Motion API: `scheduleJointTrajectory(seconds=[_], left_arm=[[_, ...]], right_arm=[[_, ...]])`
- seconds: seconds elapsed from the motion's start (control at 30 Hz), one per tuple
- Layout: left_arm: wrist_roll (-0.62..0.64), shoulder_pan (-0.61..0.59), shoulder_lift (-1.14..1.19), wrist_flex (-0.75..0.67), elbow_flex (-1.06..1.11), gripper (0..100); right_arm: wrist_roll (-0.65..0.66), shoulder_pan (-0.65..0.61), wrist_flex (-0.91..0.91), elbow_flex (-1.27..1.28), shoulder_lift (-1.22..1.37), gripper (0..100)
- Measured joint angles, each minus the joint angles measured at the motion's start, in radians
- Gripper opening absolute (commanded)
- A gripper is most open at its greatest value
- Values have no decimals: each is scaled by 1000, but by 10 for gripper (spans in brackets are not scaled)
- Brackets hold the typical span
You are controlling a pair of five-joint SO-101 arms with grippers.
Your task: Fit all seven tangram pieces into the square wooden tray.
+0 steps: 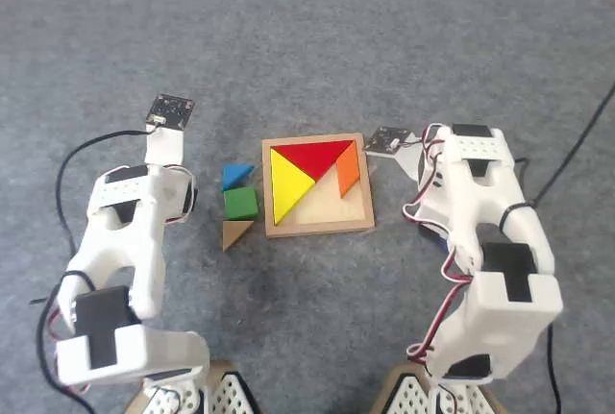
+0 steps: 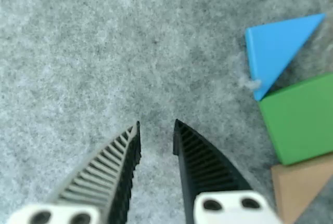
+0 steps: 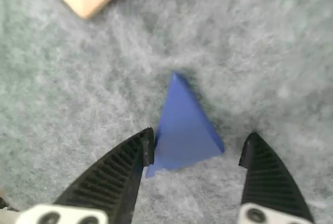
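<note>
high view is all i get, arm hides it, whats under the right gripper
observer: a dark blue triangle lies on the carpet, between the open fingers of the right gripper.
operator: ok and the left gripper, holding anything
observer: no, the left gripper is empty, fingers slightly apart over bare carpet, off to the side of the light blue triangle.

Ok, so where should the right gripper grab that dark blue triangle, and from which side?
Come straight down and pinch the two long edges near the wide end. The dark blue triangle lies flat on the carpet, and the open right gripper straddles that end.
</note>
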Motion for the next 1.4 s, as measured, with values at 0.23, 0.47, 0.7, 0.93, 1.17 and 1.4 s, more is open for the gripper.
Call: scheduleJointTrajectory(seconds=[0.23, 0.47, 0.7, 0.93, 1.17, 1.4], left_arm=[[0, 0, 0, 0, 0, 97], [0, 0, 0, 0, 0, 97], [0, 0, 0, 0, 0, 97], [0, 0, 0, 0, 0, 97], [0, 0, 0, 0, 0, 97], [0, 0, 0, 0, 0, 97]], right_arm=[[-2, 2, -21, 28, -5, 256], [-2, 2, -26, 31, -6, 205], [-2, 12, -28, 29, -9, 178], [-55, 12, -28, 28, -20, 177], [-83, 8, 32, 32, -103, 177], [-167, 11, 83, 32, -226, 177]])
